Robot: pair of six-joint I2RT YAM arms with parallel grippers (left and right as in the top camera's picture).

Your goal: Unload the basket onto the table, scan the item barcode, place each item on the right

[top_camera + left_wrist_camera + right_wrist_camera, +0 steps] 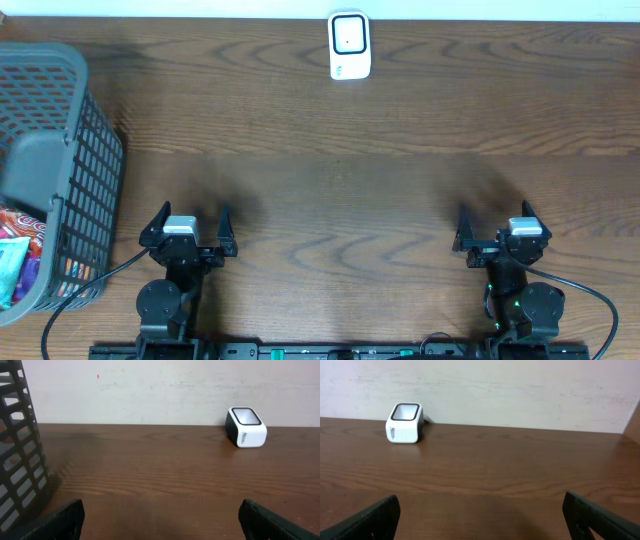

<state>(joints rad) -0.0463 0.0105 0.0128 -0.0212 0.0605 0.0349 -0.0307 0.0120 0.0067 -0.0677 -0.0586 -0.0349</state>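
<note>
Wooden table (330, 200); left pincer (192, 216), right pincer (495, 214) low, level, agape.

On the table (330, 190), the scanner (349, 45) stands far centre, the basket (100, 170) holding packets (15, 265) left.

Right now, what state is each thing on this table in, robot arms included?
White box-shaped barcode scanner: standing at the far edge of the table, untouched.
Grey plastic lattice basket: standing at the left, holding colourful packets.
Left gripper: open, empty.
Right gripper: open, empty.
</note>
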